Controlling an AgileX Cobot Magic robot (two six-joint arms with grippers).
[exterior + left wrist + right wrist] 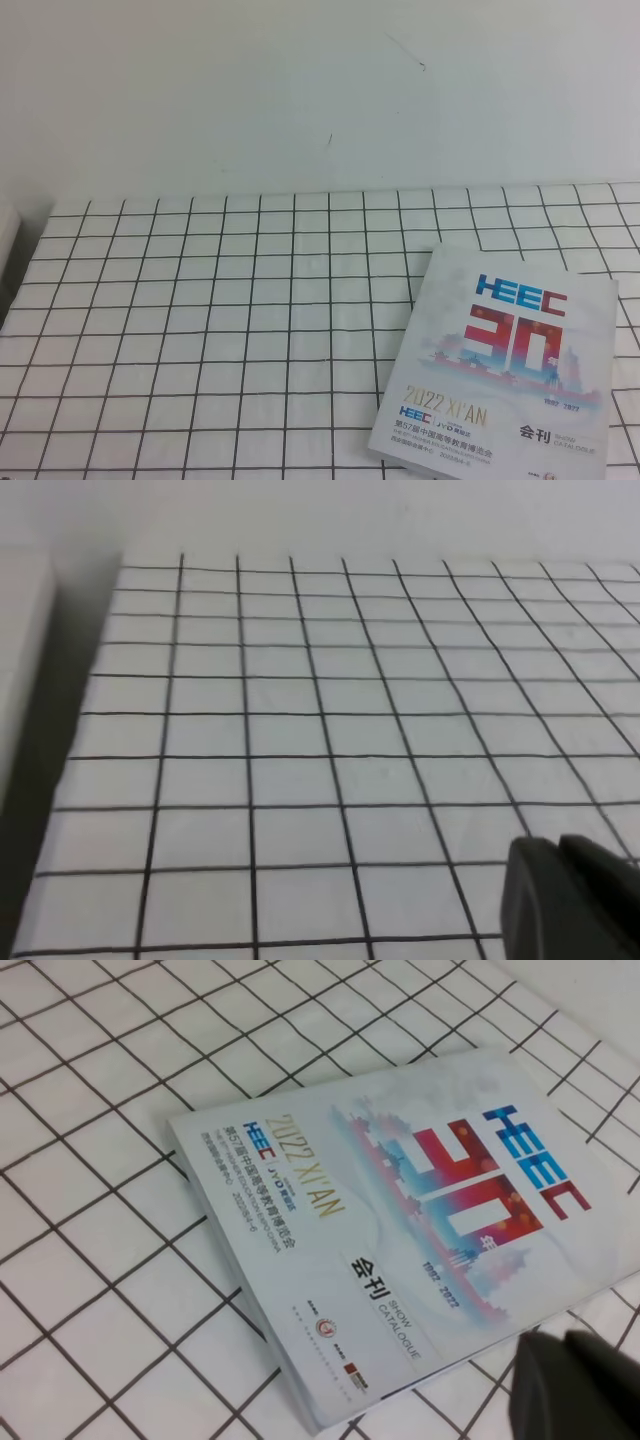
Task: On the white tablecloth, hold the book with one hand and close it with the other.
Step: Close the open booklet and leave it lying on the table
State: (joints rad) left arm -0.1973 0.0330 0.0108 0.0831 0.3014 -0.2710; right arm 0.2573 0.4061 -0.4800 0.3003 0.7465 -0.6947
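Book lying shut, nearer my right tool
The book (400, 1230) is sitting just beside my right tool (580, 1385); I cannot tell either tool's opening

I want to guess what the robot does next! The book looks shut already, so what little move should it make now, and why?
Probably just keep both arms back, with nothing more to push. The book lies closed and flat, cover up, on the white tablecloth, and no gripper touches it in the high view.

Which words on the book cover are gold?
The "2022 XI'AN" line on the book is gold. "HEEC" above it is blue, and the big "30" is red and blue.
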